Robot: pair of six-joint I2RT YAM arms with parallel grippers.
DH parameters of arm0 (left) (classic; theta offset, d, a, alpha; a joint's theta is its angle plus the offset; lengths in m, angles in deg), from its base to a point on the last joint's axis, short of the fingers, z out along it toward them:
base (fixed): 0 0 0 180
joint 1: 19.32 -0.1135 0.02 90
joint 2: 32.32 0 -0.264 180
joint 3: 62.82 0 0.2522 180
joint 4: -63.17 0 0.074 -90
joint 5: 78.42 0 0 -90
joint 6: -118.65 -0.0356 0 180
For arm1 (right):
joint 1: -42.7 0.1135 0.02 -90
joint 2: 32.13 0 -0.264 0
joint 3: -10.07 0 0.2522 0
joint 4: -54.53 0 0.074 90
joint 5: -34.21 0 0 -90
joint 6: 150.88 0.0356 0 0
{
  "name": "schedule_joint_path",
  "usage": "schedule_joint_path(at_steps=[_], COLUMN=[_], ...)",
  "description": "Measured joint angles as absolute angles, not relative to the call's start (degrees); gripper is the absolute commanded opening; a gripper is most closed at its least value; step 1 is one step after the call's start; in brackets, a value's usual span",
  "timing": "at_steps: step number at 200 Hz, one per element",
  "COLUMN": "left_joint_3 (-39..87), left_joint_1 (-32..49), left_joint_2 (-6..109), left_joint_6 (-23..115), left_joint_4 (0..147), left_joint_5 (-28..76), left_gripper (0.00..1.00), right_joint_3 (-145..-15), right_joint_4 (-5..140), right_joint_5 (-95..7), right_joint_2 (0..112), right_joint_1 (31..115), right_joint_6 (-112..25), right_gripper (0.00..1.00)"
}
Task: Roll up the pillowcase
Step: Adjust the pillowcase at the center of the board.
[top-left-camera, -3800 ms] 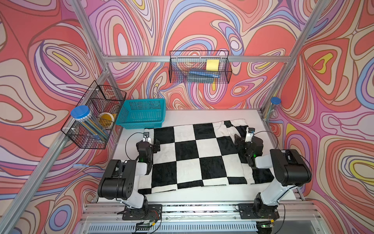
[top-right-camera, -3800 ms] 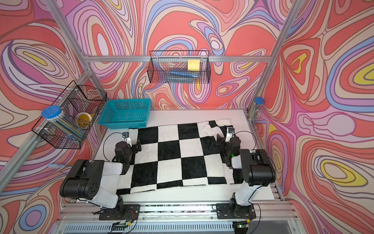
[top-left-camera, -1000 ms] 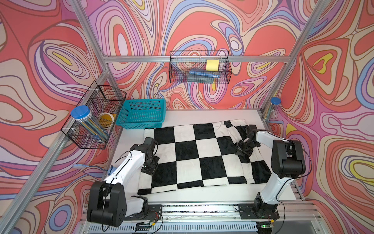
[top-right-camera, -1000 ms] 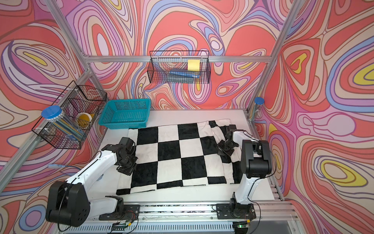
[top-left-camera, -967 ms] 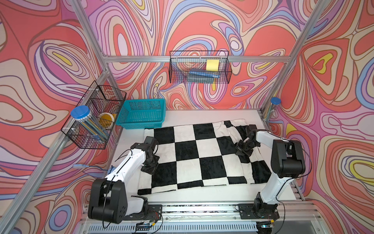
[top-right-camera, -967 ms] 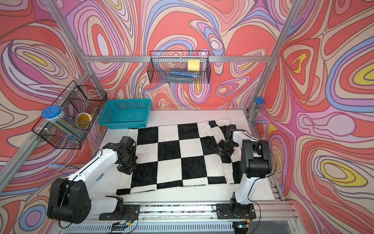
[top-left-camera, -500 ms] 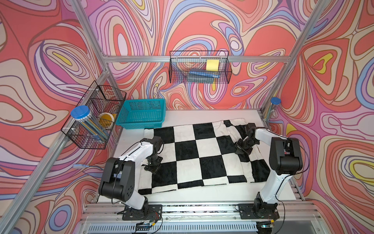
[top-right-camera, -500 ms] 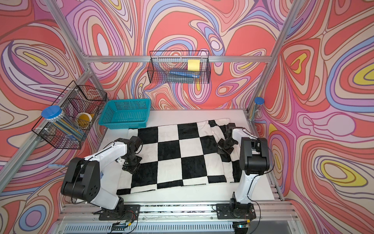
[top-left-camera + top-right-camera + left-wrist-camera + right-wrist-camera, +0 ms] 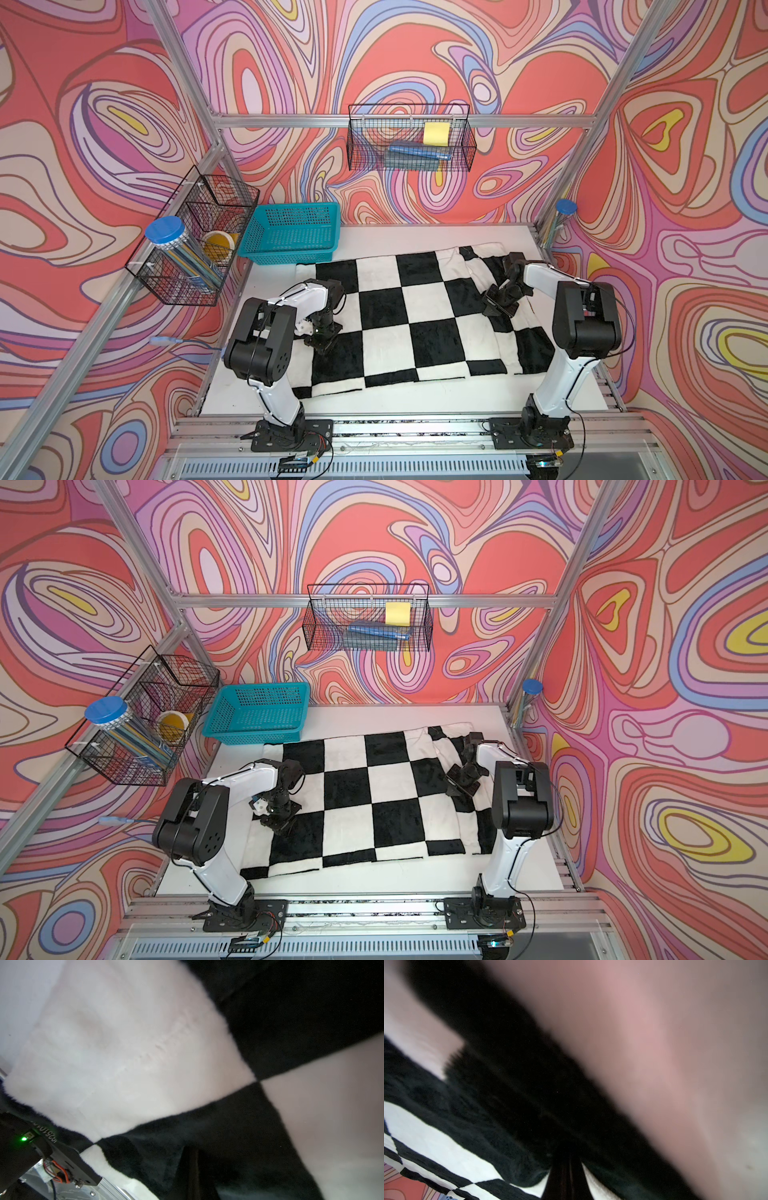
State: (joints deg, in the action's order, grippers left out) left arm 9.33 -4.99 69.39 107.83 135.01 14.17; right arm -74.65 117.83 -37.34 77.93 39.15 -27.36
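I see the pillowcase spread flat on the white table, its far left corner just beside the teal basket. My left gripper, jaws closed, sits low over the left part. My right gripper, also closed, is at the rumpled right side.

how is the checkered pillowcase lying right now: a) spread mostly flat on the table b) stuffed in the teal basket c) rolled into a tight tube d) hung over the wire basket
a: the pillowcase lies spread open on the white table, with no roll started, in front of the teal basket and not in it.
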Motion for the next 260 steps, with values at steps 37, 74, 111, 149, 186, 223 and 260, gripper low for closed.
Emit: schedule_joint_path(at_steps=[37,74,111,149,186,223,260], left_joint_3=[14.12,21.75,29.14,34.54,36.28,28.68,26.65], left_joint_1=[-4.99,-4.99,-5.14,-5.17,-5.17,-4.93,-4.18], left_joint_2=[74.35,79.86,83.66,86.16,86.35,76.28,59.12], left_joint_6=[105.07,101.64,98.6,94.62,91.32,90.67,92.31], left_joint_4=[139.47,142.31,141.83,140.02,136.87,134.69,136.39], left_joint_5=[13.71,12.29,9.89,7.15,5.32,5.71,4.93], left_gripper=[0.0,0.0,0.0,0.0,0.01,0.54,0.79], right_joint_3=[-78.61,-82.56,-82.74,-81.34,-81.56,-81.71,-81.29], right_joint_4=[118.29,118.05,117.79,116.0,115.12,114.51,112.61], right_joint_5=[-36.77,-36.77,-36.94,-36.9,-36.94,-37.44,-37.51], right_joint_2=[80.73,83.44,83.55,82.63,82.63,82.61,82.39], right_joint_1=[39.15,39.28,39.3,39.3,39.3,39.41,39.41], right_joint_6=[-27.12,-27.01,-26.24,-25.2,-24.89,-24.89,-24.71], right_gripper=[0.0,0.0,0.0,0.0,0.0,0.0,0.0])
